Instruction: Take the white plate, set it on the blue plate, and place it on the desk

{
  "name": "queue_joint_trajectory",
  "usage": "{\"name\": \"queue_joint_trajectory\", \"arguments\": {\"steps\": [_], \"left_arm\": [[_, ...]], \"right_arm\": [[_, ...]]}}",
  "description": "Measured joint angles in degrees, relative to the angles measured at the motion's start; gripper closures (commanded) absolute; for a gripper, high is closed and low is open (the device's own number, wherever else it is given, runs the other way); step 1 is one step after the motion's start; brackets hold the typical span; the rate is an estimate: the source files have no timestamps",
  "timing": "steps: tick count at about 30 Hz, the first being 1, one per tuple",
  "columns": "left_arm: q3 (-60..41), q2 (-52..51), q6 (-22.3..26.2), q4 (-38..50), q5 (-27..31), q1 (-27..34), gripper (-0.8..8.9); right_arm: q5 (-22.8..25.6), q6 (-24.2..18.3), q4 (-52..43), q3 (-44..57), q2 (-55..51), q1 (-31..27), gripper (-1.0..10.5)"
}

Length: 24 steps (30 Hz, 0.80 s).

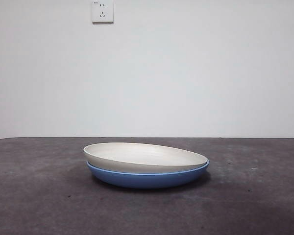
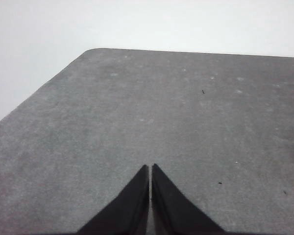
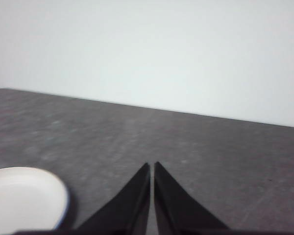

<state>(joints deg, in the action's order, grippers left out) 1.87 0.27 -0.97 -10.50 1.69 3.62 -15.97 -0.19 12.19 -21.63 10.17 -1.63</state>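
Cream-white plate (image 1: 144,155) nested, tilted, in glossy blue plate (image 1: 147,177) on grey desk (image 1: 34,196).

Two plates on show: one white plate (image 1: 144,156), one blue plate (image 1: 149,177), the white nested in the blue. One desk (image 1: 39,196) under them. One wall socket (image 1: 102,11) up on the far wall. Two grippers counted, left gripper (image 2: 151,169) and right gripper (image 3: 152,167), each with two black jaws

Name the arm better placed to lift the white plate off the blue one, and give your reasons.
Right, probably. The white plate shows in the right wrist view, beside the shut right gripper; the left gripper, also shut, sees only bare desk. The plate sits nested in the blue plate.
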Motion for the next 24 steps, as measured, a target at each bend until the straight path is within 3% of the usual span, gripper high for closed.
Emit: {"name": "queue_joint_trajectory", "arguments": {"steps": [9,24], "left_arm": [[0.0,0.0,0.0,0.0,0.0,0.0,8.05],[0.0,0.0,0.0,0.0,0.0,0.0,8.05]], "right_arm": [[6.9,1.1,-6.4,14.1,-8.0,0.0,9.4],[7.2,5.0,-3.2,20.7,-9.8,0.0,9.4]]}}
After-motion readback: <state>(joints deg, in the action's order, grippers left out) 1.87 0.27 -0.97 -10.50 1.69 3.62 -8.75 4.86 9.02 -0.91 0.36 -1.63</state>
